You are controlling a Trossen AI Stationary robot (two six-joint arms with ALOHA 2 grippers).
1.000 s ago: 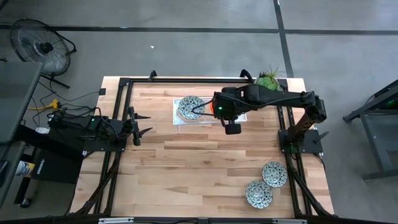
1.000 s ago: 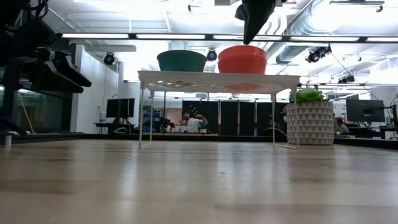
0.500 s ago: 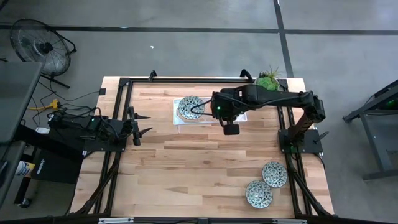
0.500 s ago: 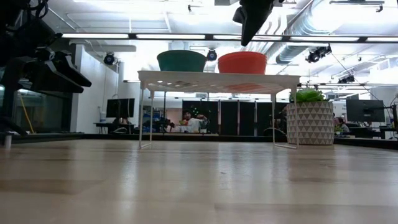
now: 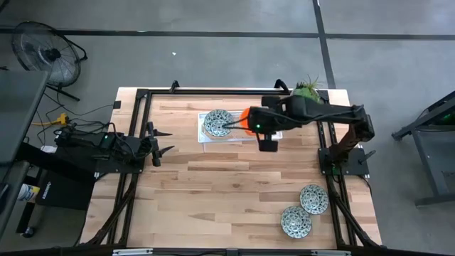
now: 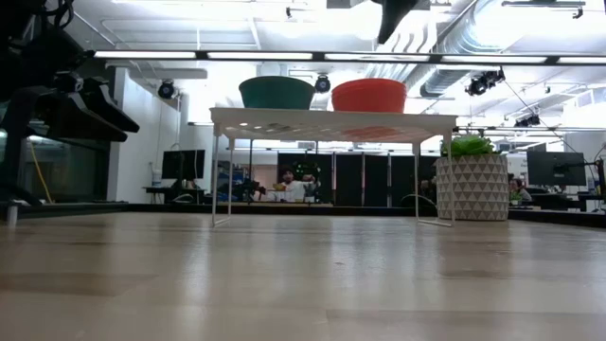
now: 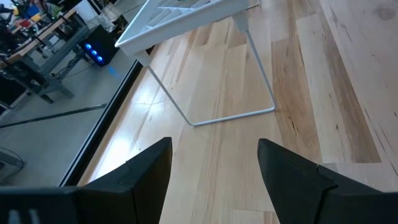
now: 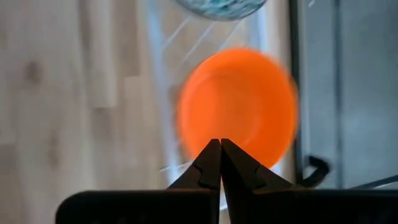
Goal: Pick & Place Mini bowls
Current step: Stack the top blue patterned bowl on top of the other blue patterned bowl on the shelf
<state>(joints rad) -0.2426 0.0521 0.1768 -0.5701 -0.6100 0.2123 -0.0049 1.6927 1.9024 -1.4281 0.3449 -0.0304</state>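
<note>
High view: mosaic bowl (image 5: 217,122) and orange bowl (image 5: 246,119) are seen on the white rack (image 5: 202,138); two mosaic bowls (image 5: 313,198) lie near the table's front right corner. Right wrist view: right gripper (image 8: 220,148) is pressed together above the orange bowl. Left wrist view: left gripper (image 7: 214,163) is spread apart.

I'm working over a light wooden table (image 5: 234,185) with a black frame running round its edges; a small white wire rack (image 5: 213,139) is standing on it toward the far side, and from the low view an orange bowl (image 6: 369,95) and a mosaic bowl (image 5: 217,123) are sitting side by side on top of it; a pale patterned pot with a green plant (image 6: 471,186) is sitting in the far right corner; two more mosaic bowls (image 5: 304,210) are lying close together on the bare wood near the front right.
</note>
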